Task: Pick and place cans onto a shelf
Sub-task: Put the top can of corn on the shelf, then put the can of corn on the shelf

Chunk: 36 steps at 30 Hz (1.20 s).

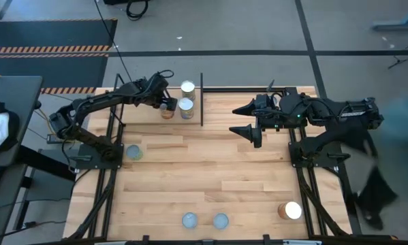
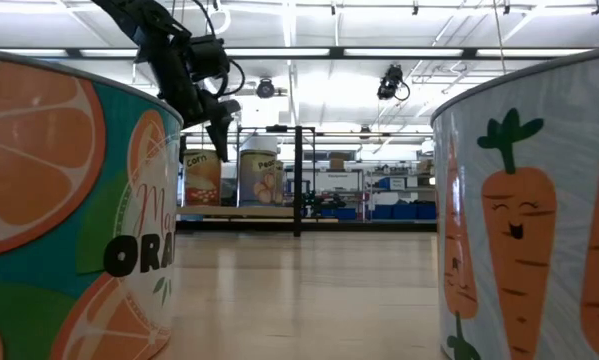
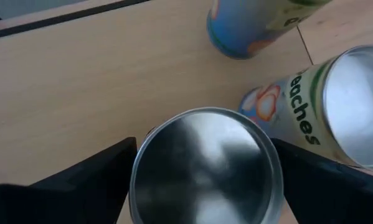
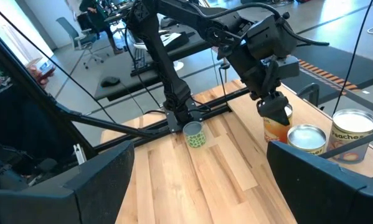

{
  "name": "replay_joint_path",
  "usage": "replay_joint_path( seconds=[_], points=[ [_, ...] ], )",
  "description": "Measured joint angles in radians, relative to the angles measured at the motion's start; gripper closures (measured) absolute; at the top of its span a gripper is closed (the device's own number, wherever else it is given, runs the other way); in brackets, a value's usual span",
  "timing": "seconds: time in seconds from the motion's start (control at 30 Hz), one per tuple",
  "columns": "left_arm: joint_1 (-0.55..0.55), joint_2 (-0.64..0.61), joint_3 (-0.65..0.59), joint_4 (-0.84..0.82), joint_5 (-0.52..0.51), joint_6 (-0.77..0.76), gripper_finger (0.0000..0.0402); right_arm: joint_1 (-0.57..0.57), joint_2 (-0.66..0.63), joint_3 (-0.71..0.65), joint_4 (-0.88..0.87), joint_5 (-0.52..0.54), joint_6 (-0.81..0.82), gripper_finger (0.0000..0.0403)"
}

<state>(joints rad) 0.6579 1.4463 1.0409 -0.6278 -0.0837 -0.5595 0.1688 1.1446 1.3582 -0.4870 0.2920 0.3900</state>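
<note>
The left gripper (image 1: pixel 165 105) reaches down over an orange can (image 1: pixel 167 111) on the shelf (image 1: pixel 156 92) — jaws spread around it — right gripper (image 1: pixel 248 121) waits, jaws open

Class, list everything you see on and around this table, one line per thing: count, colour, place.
cans: seven visible; three on the shelf (white top, silver top, orange-brown side), one blue-grey by the left arm's base, two blue-grey at the table edge opposite the shelf, one orange-brown near that edge's right corner.
shelf: one, light wood, black rods, table's left half.
table: one, light wood.
left gripper: one, dark, at the shelf's orange-brown can.
right gripper: one, dark, open, empty, above the table's right half.
</note>
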Motion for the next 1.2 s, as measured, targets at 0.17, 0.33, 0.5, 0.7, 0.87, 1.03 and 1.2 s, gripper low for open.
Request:
replay_joint_path(
  seconds=[0.17,0.33,0.5,0.7,0.87,1.03,1.2],
  points=[
    [0.000,-0.046,0.000,-0.007,0.001,-0.007,0.0035,0.000,0.000,0.000,0.000,0.000,0.000,0.0027],
    [0.000,-0.133,0.000,-0.008,0.002,-0.008,0.0035,0.000,0.000,0.000,0.000,0.000,0.000,0.0027],
    [0.002,-0.252,0.003,-0.013,0.002,0.003,0.0035,0.000,0.000,0.000,0.000,0.000,0.000,0.0027],
    [0.002,-0.341,0.092,-0.015,-0.035,0.081,0.0035,0.000,0.000,0.000,0.000,0.000,0.000,0.0027],
    [0.002,-0.344,0.220,-0.067,-0.110,0.132,0.0035,0.000,0.000,0.000,0.000,0.000,0.000,0.0027],
    [0.002,-0.343,0.317,-0.073,-0.183,0.161,0.0035,0.000,0.000,0.000,0.000,0.000,0.000,0.0027],
    [0.002,-0.343,0.371,-0.081,-0.240,0.166,0.0035,0.000,0.000,0.000,0.000,0.000,0.000,0.0027]
  ],
)
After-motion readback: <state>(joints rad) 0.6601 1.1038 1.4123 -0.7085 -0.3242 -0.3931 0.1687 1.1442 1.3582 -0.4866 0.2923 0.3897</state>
